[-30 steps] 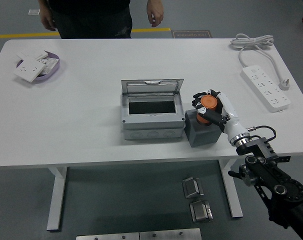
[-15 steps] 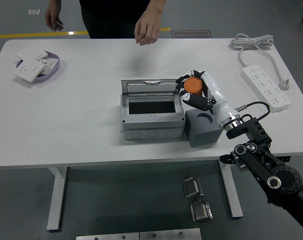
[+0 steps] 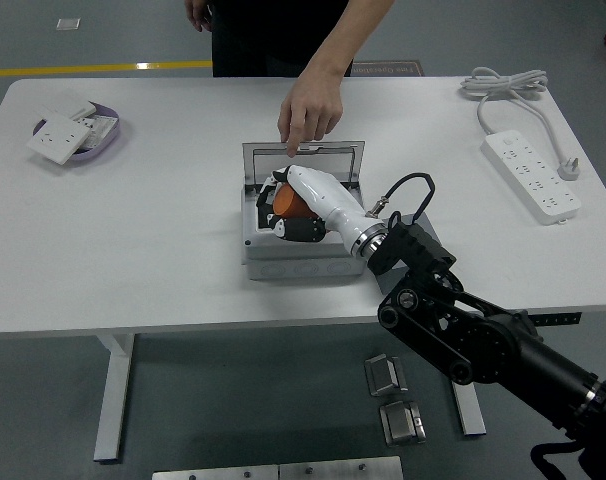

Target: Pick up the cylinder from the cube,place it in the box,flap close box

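Note:
My right hand [image 3: 283,212] is shut on the orange cylinder [image 3: 290,203] and holds it over the opening of the grey box [image 3: 268,250]. The box stands mid-table with its clear lid [image 3: 328,155] raised at the back. A person's hand [image 3: 308,115] reaches in from the far side and touches the top edge of the lid with its fingertips. The grey cube is partly hidden behind my right forearm [image 3: 413,250]. My left arm is out of view.
A purple tray [image 3: 98,150] with white socket plates sits at the far left. A white power strip [image 3: 531,175] with its cable lies at the far right. Metal parts [image 3: 393,395] lie on the floor below the table.
My right hand lifted the cylinder off the cube and carried it left over the box opening. The person stepped right and reached down to the lid.

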{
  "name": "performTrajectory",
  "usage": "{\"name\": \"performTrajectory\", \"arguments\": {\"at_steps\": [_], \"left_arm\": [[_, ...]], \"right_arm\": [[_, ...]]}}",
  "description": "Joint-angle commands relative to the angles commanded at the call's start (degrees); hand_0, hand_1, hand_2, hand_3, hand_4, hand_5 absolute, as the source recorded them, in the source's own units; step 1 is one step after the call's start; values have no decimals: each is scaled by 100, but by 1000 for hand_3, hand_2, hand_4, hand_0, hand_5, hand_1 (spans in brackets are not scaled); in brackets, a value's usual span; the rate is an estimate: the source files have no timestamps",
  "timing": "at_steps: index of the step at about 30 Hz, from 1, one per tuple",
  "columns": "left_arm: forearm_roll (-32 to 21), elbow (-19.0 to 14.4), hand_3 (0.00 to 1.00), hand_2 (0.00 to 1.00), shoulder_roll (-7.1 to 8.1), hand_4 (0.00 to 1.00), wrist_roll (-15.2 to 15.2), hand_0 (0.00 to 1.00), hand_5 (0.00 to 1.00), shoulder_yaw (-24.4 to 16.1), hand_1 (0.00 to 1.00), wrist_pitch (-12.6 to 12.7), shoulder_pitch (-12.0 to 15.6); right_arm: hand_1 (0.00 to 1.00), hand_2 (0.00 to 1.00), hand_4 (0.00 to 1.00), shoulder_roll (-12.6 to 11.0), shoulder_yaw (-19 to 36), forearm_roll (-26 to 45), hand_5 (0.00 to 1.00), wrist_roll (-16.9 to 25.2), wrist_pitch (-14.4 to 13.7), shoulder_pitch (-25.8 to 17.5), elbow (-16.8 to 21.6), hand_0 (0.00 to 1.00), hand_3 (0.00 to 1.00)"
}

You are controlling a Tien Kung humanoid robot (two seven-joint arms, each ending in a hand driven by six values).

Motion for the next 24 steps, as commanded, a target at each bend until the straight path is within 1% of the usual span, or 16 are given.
{"name": "performTrajectory", "arguments": {"at_steps": [4,7,11,17,21,22,24], "left_arm": [[3,0,622,615,29,677,19,588,205,4,630,6,-14],[21,0,622,615,64,677,23,588,205,-5,630,8,-17],[31,0,622,616,87,677,20,589,205,-3,630,7,-15],[-6,0,622,616,74,677,27,589,207,44,629,8,0],[0,0,622,616,77,677,21,589,207,36,629,7,-5],[4,0,622,616,79,678,20,589,207,33,629,6,-8],[13,0,622,616,80,678,16,589,207,26,629,6,-19]], "right_arm": [[190,354,2,97,-142,-511,2,-64,56,212,-250,34,266],[190,354,2,148,-236,-728,2,-64,70,363,-470,34,266],[193,355,2,183,-370,-764,2,-56,87,561,-777,32,271],[198,354,2,225,-267,-624,2,28,349,754,-1170,37,279],[198,354,2,234,-190,-587,2,88,438,815,-1320,37,279],[304,428,224,236,-178,-585,2,98,453,825,-1342,159,424],[304,428,224,246,-173,-579,2,109,489,843,-1389,159,424]]}}
